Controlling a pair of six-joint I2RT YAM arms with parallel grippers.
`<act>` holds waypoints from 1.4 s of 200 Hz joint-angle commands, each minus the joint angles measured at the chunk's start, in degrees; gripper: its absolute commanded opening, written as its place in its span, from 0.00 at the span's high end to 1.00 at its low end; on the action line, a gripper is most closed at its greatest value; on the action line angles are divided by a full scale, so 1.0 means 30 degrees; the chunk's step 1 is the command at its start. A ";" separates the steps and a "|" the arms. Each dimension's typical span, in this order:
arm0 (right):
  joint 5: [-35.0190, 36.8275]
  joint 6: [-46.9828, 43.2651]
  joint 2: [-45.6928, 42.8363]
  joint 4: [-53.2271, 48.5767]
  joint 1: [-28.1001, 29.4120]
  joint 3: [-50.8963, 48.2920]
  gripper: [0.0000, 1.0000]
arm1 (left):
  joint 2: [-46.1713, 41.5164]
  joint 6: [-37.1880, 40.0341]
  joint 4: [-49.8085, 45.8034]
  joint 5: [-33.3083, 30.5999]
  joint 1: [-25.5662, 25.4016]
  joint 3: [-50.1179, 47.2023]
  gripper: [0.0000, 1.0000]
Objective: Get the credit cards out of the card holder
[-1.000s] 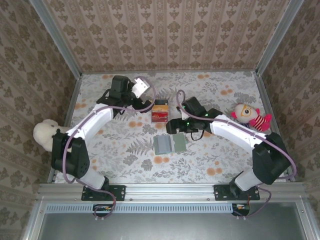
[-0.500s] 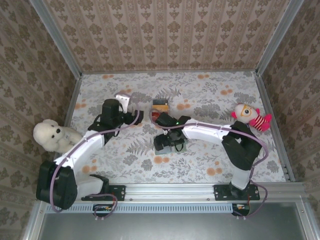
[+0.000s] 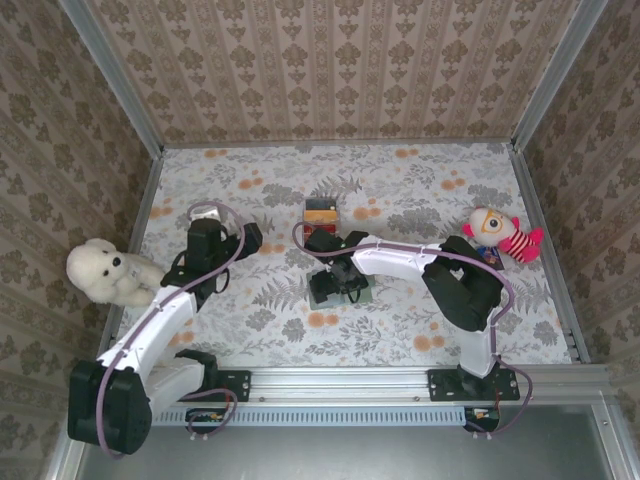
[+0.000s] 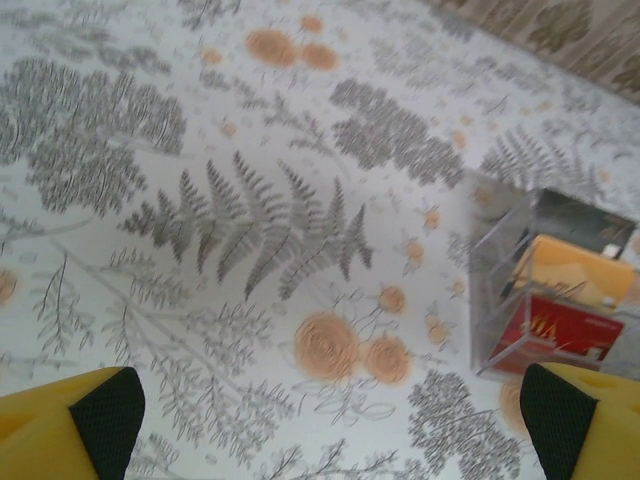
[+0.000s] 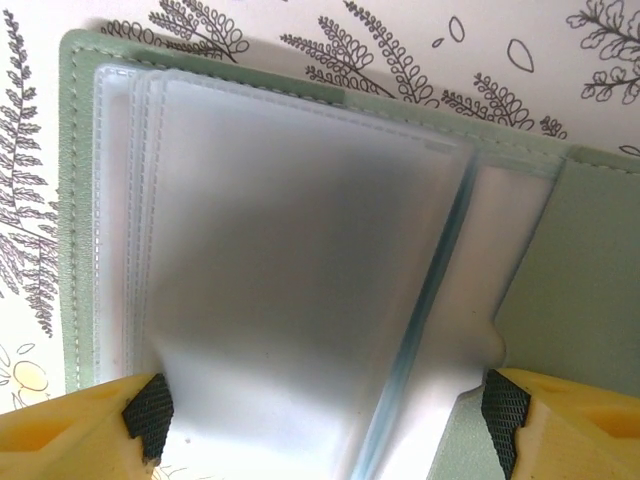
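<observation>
The card holder [image 3: 322, 292] lies open and flat on the floral table, grey-green, partly under my right wrist. In the right wrist view its green cover [image 5: 590, 270] frames a fan of frosted clear sleeves [image 5: 290, 260]. A thin blue edge [image 5: 432, 330] runs through the sleeves; the credit cards themselves cannot be made out. My right gripper [image 5: 328, 418] is low over the sleeves, open, with one pad at each side of the stack. My left gripper [image 4: 325, 420] hangs open and empty over bare cloth, left of the card holder [image 3: 250, 238].
A clear plastic box [image 3: 321, 212] with red and yellow contents stands just behind the card holder, also at the right of the left wrist view [image 4: 550, 290]. A white teddy [image 3: 105, 272] sits at the left edge, a striped doll [image 3: 500, 235] at the right. Patterned walls enclose the table.
My right arm has swung left and down onto the card holder, its jaws narrowing a little. My left arm has pulled back from the far side toward the near left.
</observation>
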 commanded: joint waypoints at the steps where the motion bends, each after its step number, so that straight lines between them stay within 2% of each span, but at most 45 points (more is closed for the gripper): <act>1: 0.1220 0.0130 0.1047 -0.0883 -0.0123 -0.0159 0.22 | 0.0818 -0.0658 -0.1703 0.0205 0.0299 0.0881 0.00; 32: 0.1225 0.0251 0.1119 -0.0505 -0.0295 -0.0625 0.28 | 0.2194 -0.0724 -0.1628 0.1877 0.0494 0.1375 0.00; 64: 0.0771 0.0358 0.0632 0.0291 -0.0710 -0.1551 0.35 | 0.2954 -0.1451 -0.1195 0.5137 0.0009 0.1433 0.01; 100: -0.0807 0.0329 0.0403 0.1518 -0.1480 -0.2534 0.42 | 0.3443 -0.1819 -0.1987 0.5990 -0.1321 0.1560 0.06; 125: -0.2026 0.0314 0.0013 0.2475 -0.1785 -0.3253 0.46 | 0.3982 -0.2288 -0.1717 0.6850 -0.2307 0.1666 0.14; 143: -0.2576 0.0329 -0.0273 0.3273 -0.1944 -0.3656 0.48 | 0.4494 -0.2632 -0.0724 0.7328 -0.3023 0.1683 0.23; 147: -0.2659 0.0329 -0.0339 0.3354 -0.2000 -0.3723 0.48 | 0.4612 -0.2847 -0.0413 0.7260 -0.3701 0.1629 0.25; 213: -0.2856 0.0445 -0.0702 0.3958 -0.2283 -0.4315 0.57 | 0.7842 -0.5860 0.3856 0.8543 -0.5880 0.1522 0.50; 237: -0.3004 0.0508 -0.0788 0.4283 -0.2428 -0.4522 0.57 | 0.9007 -0.6759 0.4694 0.9320 -0.6279 0.1890 0.53; 280: -0.3093 0.0505 -0.0704 0.4367 -0.2489 -0.4582 0.57 | 1.0575 -0.6878 0.3547 0.9612 -0.6596 0.3109 0.58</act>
